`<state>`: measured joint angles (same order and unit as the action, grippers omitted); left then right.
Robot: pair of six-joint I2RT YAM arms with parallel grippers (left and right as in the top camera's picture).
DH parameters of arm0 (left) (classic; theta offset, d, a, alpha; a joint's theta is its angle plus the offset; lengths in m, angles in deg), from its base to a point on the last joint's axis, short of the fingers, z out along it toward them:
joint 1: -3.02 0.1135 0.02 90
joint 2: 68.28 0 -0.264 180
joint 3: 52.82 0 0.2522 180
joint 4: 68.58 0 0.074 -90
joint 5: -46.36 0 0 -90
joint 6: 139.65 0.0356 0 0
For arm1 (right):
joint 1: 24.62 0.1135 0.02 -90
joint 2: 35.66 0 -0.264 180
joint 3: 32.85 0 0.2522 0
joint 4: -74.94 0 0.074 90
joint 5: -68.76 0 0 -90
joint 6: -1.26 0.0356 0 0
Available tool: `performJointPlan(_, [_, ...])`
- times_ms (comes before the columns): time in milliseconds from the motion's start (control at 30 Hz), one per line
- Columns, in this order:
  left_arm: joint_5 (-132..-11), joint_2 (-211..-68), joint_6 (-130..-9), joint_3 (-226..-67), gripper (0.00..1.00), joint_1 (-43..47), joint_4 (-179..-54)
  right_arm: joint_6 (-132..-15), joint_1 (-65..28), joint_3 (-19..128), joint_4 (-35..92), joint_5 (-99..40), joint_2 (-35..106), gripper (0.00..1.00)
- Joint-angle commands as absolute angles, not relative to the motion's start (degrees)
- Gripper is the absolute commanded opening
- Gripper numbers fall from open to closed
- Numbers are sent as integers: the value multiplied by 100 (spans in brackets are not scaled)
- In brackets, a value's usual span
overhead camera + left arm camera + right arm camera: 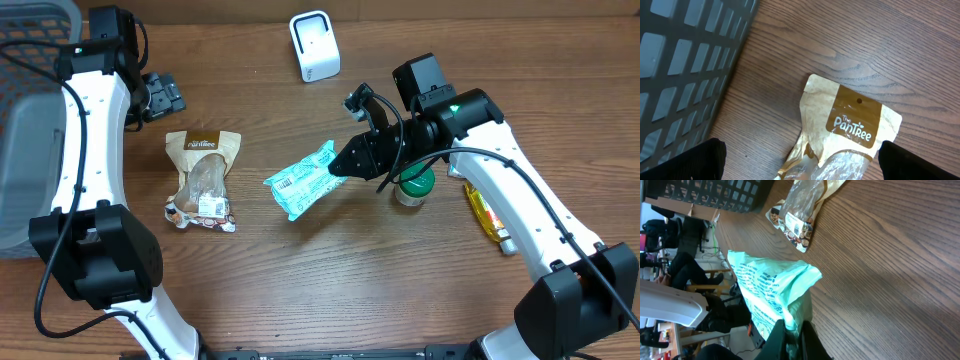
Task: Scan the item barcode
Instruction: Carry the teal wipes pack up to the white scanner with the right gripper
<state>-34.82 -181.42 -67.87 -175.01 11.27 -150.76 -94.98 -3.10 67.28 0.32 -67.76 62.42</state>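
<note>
Gripping one end of a mint-green packet, the right hand is clamped shut on its crimped edge, and the rest of the packet sticks out past the fingertips. The packet appears to be off the table, with a shadow lying under its lower edge. From overhead, a white label with dark bars shows on its upper face, near the end farthest from the hand. In the right wrist view, the two dark fingers pinch the bunched film and printed text runs along the packet.

Just behind this hand, partly under its arm, stands a green-lidded jar. Farther back, off to the arm's inner side, a yellow packet lies flat. Ahead of the hand and well apart from it, a white scanner stands upright near the table's far edge.

Beyond the tip of the held packet lies a brown PanTree pouch, flat on the table, its clear window showing the contents.

The left hand has its fingers spread wide and holds nothing. In its wrist view, the pouch's brown header lies between and below the two fingertips, not touching them. Beside this hand is a grey mesh basket, which stands at the table's edge.
</note>
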Motion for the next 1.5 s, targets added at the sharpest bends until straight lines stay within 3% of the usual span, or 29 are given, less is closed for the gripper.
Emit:
performJointPlan(0, [-3467, -18046, -6807, -17538, 99, 1085, -15092, -9573, -323, 6870, 60, -6975, 6035, 4])
performJointPlan(467, [-3465, -18046, -6807, -17538, 100, 1085, -15090, -10132, -323, 6868, 62, -6383, 6035, 4])
performJointPlan(567, [-3465, -18046, -6807, -17538, 100, 1087, -15090, -10274, -321, 6868, 139, -5637, 6048, 4])
performJointPlan(833, [-3465, -18046, -6807, -17538, 100, 1087, -15092, -10206, -321, 6876, 2056, -3908, 6089, 4])
performJointPlan(1033, [-3465, -18046, -6807, -17538, 100, 1087, -15090, -10274, -258, 6874, 4167, -2066, 6155, 4])
performJointPlan(1467, [-3465, -18046, -6807, -17538, 100, 1085, -15092, -11992, 87, 6874, 6484, -857, 7342, 4])
